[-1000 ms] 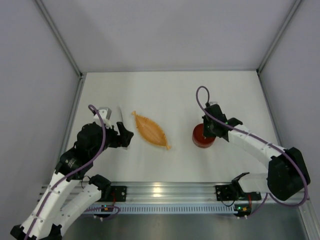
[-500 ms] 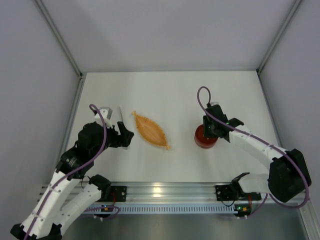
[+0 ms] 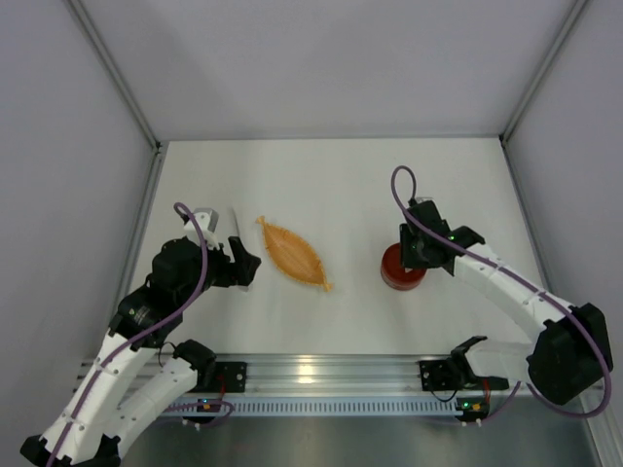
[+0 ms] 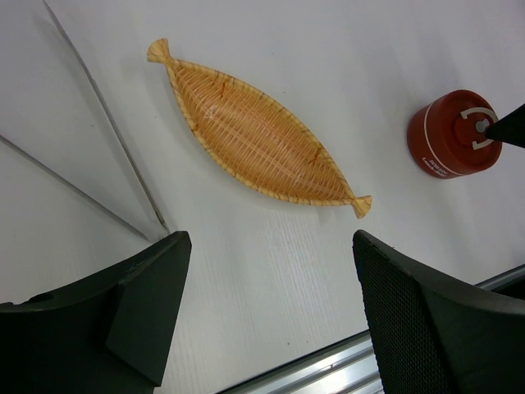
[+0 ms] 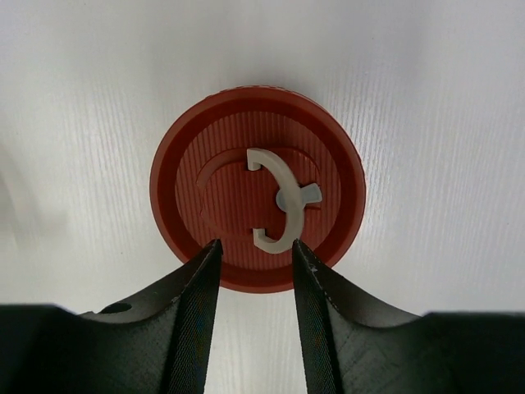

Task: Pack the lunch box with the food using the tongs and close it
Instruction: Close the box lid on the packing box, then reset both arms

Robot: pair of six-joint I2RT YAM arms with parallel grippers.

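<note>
The lunch box [image 3: 400, 273] stands right of the table's middle with its red lid [image 5: 197, 190] on; the lid's white squiggle handle [image 5: 282, 199] stands up. My right gripper [image 5: 256, 246] hovers straight above the lid, its jaws open a finger's width with nothing between them. The left wrist view shows the box [image 4: 449, 136] too. The tongs [image 4: 123, 156] lie on the table at the left, just beyond my left gripper [image 4: 269, 246], which is wide open and holds nothing. In the top view the tongs [image 3: 235, 220] lie beside the left gripper [image 3: 245, 265]. No food is in view.
An orange woven leaf-shaped dish [image 3: 292, 253] lies between the two arms and has nothing in it [image 4: 254, 135]. A metal rail [image 3: 321, 372] runs along the near edge. Grey walls close in the left, right and back of the table.
My right gripper's jaws have opened from nearly shut and stand apart over the lid. The right arm shifted slightly right. The left arm has not moved.
</note>
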